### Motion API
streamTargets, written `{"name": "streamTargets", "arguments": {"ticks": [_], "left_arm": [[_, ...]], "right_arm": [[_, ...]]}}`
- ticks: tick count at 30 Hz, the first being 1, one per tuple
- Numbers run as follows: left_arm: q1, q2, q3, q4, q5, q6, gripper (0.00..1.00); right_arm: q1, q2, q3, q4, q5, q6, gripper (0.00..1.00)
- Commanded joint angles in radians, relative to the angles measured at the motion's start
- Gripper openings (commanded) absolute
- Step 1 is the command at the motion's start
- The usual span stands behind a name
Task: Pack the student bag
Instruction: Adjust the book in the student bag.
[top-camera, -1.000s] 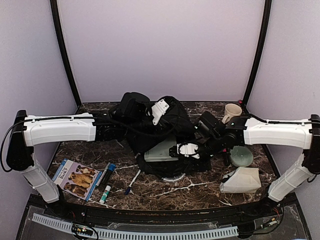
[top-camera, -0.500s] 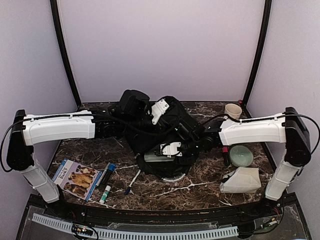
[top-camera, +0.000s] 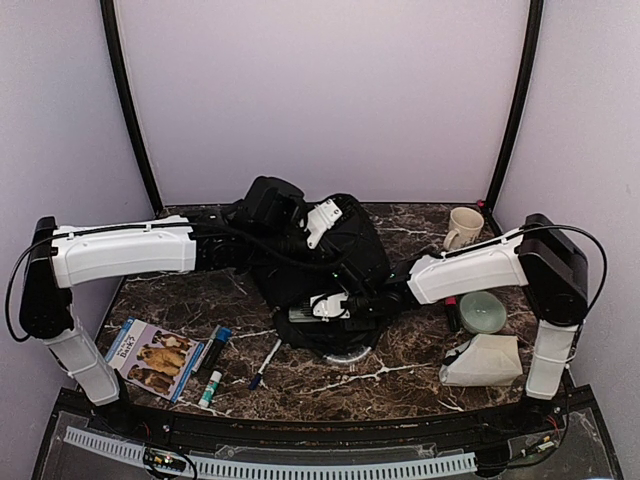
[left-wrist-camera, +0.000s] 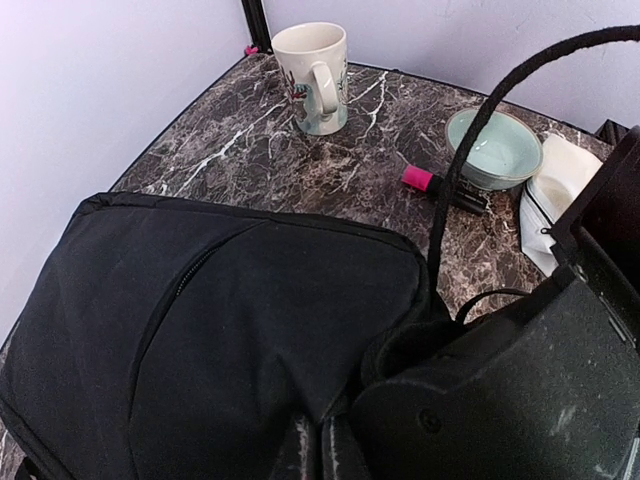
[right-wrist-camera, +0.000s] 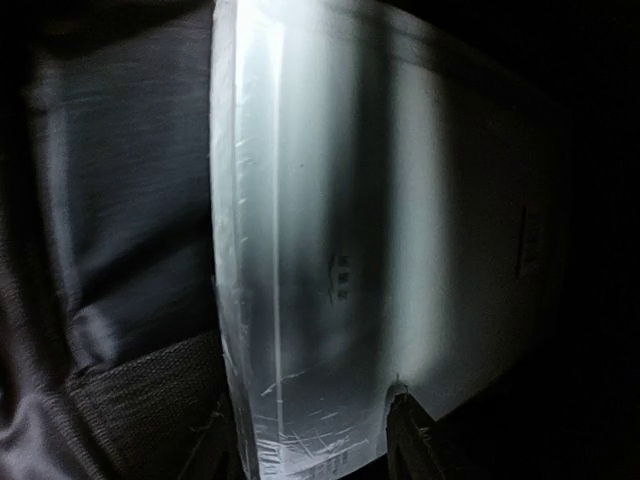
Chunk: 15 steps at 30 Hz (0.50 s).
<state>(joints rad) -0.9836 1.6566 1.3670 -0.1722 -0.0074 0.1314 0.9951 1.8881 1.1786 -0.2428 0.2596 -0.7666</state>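
Observation:
The student bag (top-camera: 350, 245), a big black backpack, lies mid-table and fills the lower left of the left wrist view (left-wrist-camera: 200, 320). My left gripper (top-camera: 330, 228) is shut on a fold of its black fabric (left-wrist-camera: 320, 440) and holds the flap up. My right gripper (top-camera: 312, 310) reaches into the bag's opening from the right. In the right wrist view its fingers (right-wrist-camera: 402, 435) straddle the near end of a pale translucent flat box (right-wrist-camera: 380, 220), with the dark lining all around. Whether they still press the box does not show.
A cream mug (top-camera: 463, 226) stands at the back right. A green bowl (top-camera: 482, 312), a pink-capped marker (left-wrist-camera: 420, 180) and a white pouch (top-camera: 485, 360) lie right of the bag. At the front left lie a dog book (top-camera: 150, 355), a marker (top-camera: 212, 348), a glue stick (top-camera: 210, 388) and a pen (top-camera: 265, 365).
My right arm has pushed leftward, carrying its gripper and the pale box deeper into the bag's opening. The left gripper has held its pinch of fabric almost still.

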Motion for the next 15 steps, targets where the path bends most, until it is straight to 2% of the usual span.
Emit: {"name": "streamTargets", "arguments": {"ticks": [1,6,15], "left_arm": [[-0.015,-0.005,0.073,0.021,0.132,0.015,0.00],[-0.018,0.005,0.088,0.010,0.152,0.022,0.00],[-0.027,0.028,0.117,-0.007,0.173,0.022,0.00]], "right_arm": [[-0.008,0.036,0.026,0.216,0.162,-0.024,0.50],[-0.045,0.069,0.038,0.322,0.222,-0.031,0.46],[-0.067,0.163,-0.016,0.619,0.339,-0.081,0.44]]}}
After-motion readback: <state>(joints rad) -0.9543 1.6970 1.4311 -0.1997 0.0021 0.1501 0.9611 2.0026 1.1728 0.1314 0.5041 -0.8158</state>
